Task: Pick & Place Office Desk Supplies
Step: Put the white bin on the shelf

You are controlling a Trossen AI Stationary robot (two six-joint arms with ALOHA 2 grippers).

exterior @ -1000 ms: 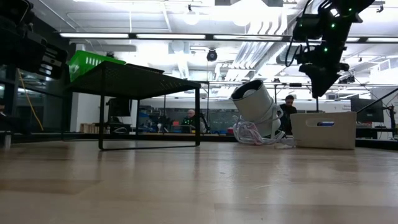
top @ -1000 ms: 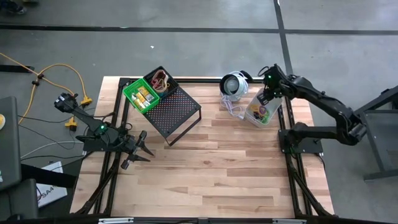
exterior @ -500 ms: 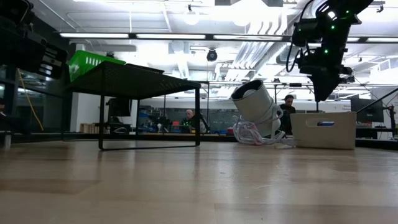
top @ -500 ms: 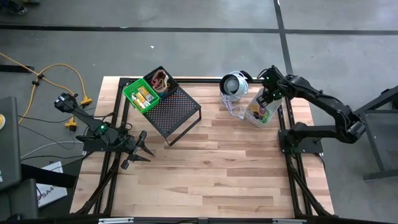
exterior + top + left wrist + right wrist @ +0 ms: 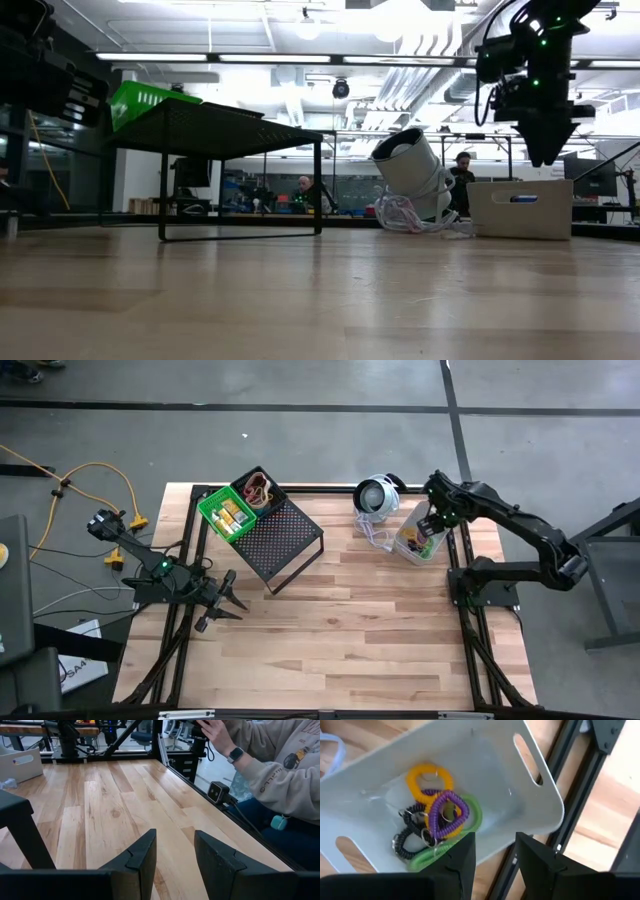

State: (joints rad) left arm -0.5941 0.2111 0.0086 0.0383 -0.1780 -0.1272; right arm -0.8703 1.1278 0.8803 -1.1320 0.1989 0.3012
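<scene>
Two grippers, both open and empty. Right gripper (image 5: 430,523) hangs over the grey bin (image 5: 418,538), fingers parted above the coil loops (image 5: 440,822) inside it: purple, orange, green, black, tangled together. Grey bin sits just beside the round white device (image 5: 377,496). Left gripper (image 5: 226,605) waits well apart from the grey bin. Green bin (image 5: 226,514) and black bin (image 5: 258,489) sit on the mesh rack (image 5: 280,542).

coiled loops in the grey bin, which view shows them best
The right wrist view: it looks straight down into the grey bin, showing the coiled loops clearly. The high view shows only small colours inside; the low view just the bin's side; the left wrist view none.
</scene>
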